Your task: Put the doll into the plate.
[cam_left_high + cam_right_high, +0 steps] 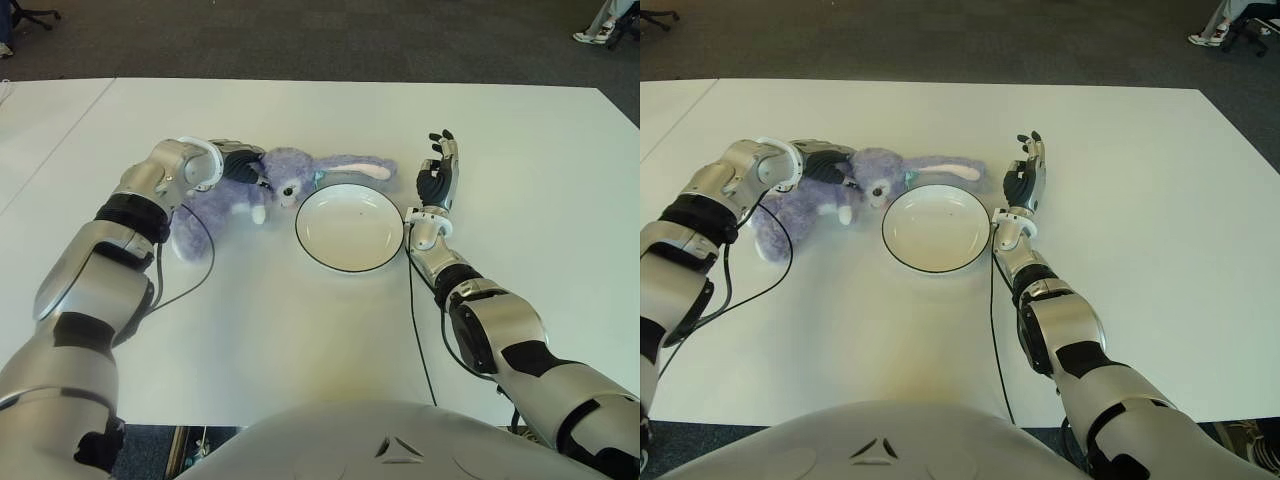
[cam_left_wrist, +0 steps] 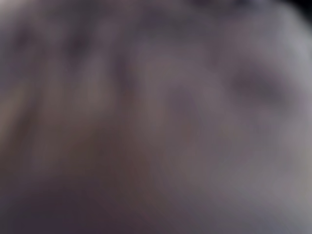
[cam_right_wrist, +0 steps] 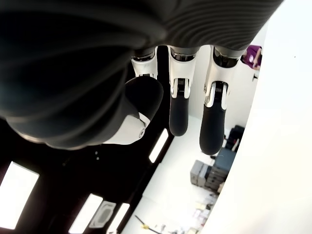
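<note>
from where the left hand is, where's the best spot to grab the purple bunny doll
Probably its plump body, from above on the robot's left. The doll lies flat, head and thin ears toward the plate. The left hand is already on it there; the right hand is open beside the plate.

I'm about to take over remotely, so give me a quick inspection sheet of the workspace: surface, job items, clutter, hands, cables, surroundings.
Surface: white table, bare apart from the items below.
Job's things: purple plush doll lying on the table just left of the plate; the plate holds nothing.
Clutter: nothing seen.
Hands: left hand is on the doll's body, grip not readable; the left wrist view shows only a blur. Right hand is upright beside the plate's right edge, fingers extended, holding nothing.
Cables: black cable loops from the left forearm; another runs along the right arm.
Surroundings: dark carpet; a person's shoes at far right.
</note>
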You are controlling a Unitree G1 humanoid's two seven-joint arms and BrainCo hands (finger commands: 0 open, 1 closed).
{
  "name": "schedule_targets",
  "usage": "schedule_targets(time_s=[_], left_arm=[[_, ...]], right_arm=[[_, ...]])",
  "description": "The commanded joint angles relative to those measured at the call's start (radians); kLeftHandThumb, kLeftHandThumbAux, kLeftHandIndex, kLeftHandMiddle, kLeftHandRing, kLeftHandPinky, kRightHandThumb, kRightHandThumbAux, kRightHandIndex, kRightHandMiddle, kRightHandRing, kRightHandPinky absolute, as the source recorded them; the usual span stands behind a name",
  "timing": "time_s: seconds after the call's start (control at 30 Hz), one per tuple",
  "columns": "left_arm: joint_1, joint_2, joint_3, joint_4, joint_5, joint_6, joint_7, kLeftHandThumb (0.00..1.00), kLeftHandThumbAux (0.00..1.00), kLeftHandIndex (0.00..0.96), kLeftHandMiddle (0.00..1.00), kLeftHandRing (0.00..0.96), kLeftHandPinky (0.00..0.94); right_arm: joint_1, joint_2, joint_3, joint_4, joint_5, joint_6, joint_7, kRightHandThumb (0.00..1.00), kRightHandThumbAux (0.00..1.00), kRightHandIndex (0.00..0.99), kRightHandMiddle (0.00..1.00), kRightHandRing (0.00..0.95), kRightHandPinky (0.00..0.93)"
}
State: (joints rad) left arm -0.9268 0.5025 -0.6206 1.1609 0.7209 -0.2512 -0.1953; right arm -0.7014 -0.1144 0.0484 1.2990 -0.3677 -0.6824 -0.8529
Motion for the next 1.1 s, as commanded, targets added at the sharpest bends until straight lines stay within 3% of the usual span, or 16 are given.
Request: schedule_targets(time_s=[0.03, 0.17, 0.37, 0.43, 0.47, 0.53, 0.63, 0.67, 0.73, 0.83, 0.87, 0.9, 1.03, 1.1], left_arm=[[0.162, -0.101, -0.068, 0.161, 0.062, 0.058, 0.036, 0.522, 0.299, 0.000, 0.104, 0.279, 0.540], [0.176, -0.135, -0.056, 0.188, 0.046, 0.086, 0.087, 0.511, 0.301, 0.011, 0.180, 0.370, 0.585], [0.197, -0.166, -0.023, 0.214, 0.014, 0.130, 0.139, 0.487, 0.304, 0.094, 0.205, 0.363, 0.483], [0.204, -0.173, -0.006, 0.220, 0.002, 0.145, 0.158, 0.488, 0.310, 0.171, 0.302, 0.414, 0.555], [0.206, -0.175, 0.000, 0.222, -0.001, 0.150, 0.164, 0.495, 0.314, 0.222, 0.396, 0.494, 0.620], [0.211, -0.180, 0.020, 0.224, -0.016, 0.165, 0.185, 0.522, 0.326, 0.291, 0.477, 0.551, 0.629], [0.222, -0.187, 0.050, 0.224, -0.043, 0.187, 0.214, 0.590, 0.346, 0.363, 0.501, 0.545, 0.589], [0.226, -0.190, 0.062, 0.224, -0.053, 0.194, 0.225, 0.617, 0.375, 0.441, 0.572, 0.582, 0.607], [0.243, -0.194, 0.085, 0.224, -0.070, 0.203, 0.254, 0.624, 0.401, 0.493, 0.617, 0.618, 0.647], [0.254, -0.195, 0.101, 0.225, -0.081, 0.210, 0.284, 0.625, 0.423, 0.522, 0.637, 0.638, 0.672], [0.257, -0.195, 0.106, 0.225, -0.082, 0.211, 0.293, 0.693, 0.616, 0.459, 0.646, 0.655, 0.660], [0.262, -0.193, 0.110, 0.226, -0.083, 0.211, 0.305, 0.705, 0.648, 0.449, 0.647, 0.657, 0.658], [0.275, -0.195, 0.128, 0.226, -0.087, 0.213, 0.368, 0.723, 0.686, 0.439, 0.658, 0.667, 0.624], [0.275, -0.198, 0.139, 0.226, -0.088, 0.216, 0.390, 0.733, 0.690, 0.441, 0.685, 0.693, 0.675]], right_arm=[[0.084, -0.001, -0.023, 0.034, 0.024, -0.043, 0.007, 1.000, 0.741, 0.240, 0.120, 0.220, 0.420], [0.082, -0.008, -0.026, 0.032, 0.021, -0.051, -0.013, 1.000, 0.742, 0.243, 0.124, 0.224, 0.419], [0.082, -0.016, -0.021, 0.031, 0.008, -0.053, -0.041, 1.000, 0.743, 0.251, 0.129, 0.218, 0.418], [0.084, -0.018, -0.020, 0.031, 0.006, -0.056, -0.047, 1.000, 0.743, 0.254, 0.132, 0.215, 0.417], [0.085, -0.019, -0.019, 0.030, 0.006, -0.058, -0.049, 1.000, 0.743, 0.256, 0.134, 0.213, 0.418], [0.087, -0.021, -0.020, 0.029, 0.007, -0.061, -0.047, 1.000, 0.743, 0.259, 0.139, 0.210, 0.419], [0.090, -0.023, -0.020, 0.029, 0.006, -0.066, -0.055, 1.000, 0.743, 0.261, 0.142, 0.209, 0.419], [0.091, -0.024, -0.020, 0.029, 0.006, -0.068, -0.056, 1.000, 0.743, 0.259, 0.146, 0.205, 0.419], [0.092, -0.024, -0.023, 0.029, 0.009, -0.073, -0.059, 1.000, 0.743, 0.258, 0.148, 0.204, 0.419], [0.091, -0.023, -0.028, 0.029, 0.014, -0.077, -0.060, 1.000, 0.743, 0.257, 0.150, 0.204, 0.418], [0.091, -0.023, -0.030, 0.029, 0.015, -0.079, -0.061, 1.000, 0.743, 0.256, 0.155, 0.200, 0.417], [0.090, -0.023, -0.032, 0.029, 0.017, -0.080, -0.061, 1.000, 0.743, 0.255, 0.156, 0.199, 0.417], [0.092, -0.020, -0.039, 0.030, 0.024, -0.081, -0.049, 1.000, 0.743, 0.254, 0.165, 0.190, 0.419], [0.092, -0.019, -0.041, 0.030, 0.026, -0.082, -0.047, 1.000, 0.743, 0.252, 0.167, 0.189, 0.417]])
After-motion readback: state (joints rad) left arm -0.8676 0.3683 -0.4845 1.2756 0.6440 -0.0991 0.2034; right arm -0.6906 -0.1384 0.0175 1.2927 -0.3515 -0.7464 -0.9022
